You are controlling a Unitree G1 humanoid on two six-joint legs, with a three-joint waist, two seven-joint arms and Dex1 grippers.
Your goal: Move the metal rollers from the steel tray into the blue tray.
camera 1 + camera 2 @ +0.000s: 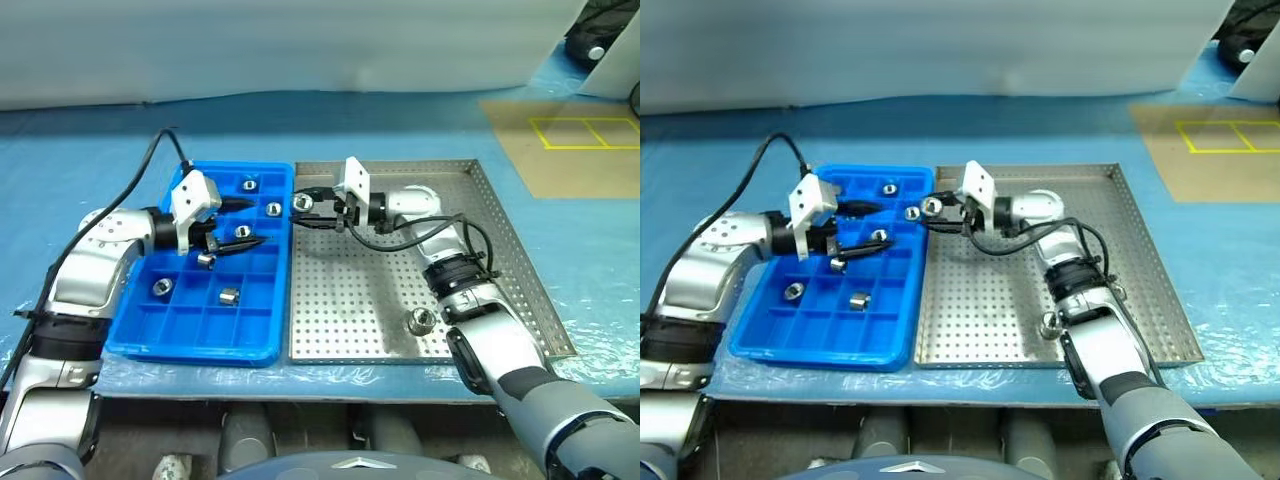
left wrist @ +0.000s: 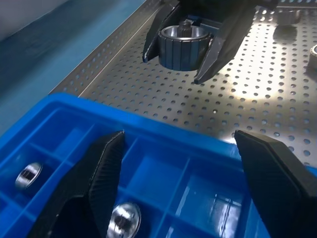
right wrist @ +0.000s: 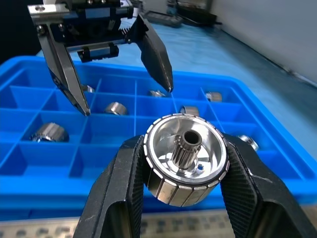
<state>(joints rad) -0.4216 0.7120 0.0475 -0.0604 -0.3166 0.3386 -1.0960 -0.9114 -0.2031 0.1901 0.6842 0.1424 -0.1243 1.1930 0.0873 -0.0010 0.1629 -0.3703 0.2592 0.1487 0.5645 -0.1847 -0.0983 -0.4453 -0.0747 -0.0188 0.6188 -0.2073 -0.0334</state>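
Note:
The blue tray (image 1: 190,350) lies left of the steel tray (image 1: 360,300), rims touching. Several metal rollers (image 1: 229,295) sit in separate compartments of the blue tray. Two rollers rest in the steel tray's front half. My right gripper (image 1: 300,204) is shut on a ribbed silver roller (image 3: 184,158) with a toothed hub, held above the steel tray's left edge, beside the blue tray's right rim. My left gripper (image 1: 255,222) hovers over the blue tray's far half, open and empty, its fingertips (image 2: 106,153) pointing toward the held roller (image 2: 182,45).
Both trays lie on a table covered with a blue sheet (image 1: 80,160). A black cable (image 1: 150,160) loops from my left wrist. At the back right lies a tan board with yellow tape lines (image 1: 585,132).

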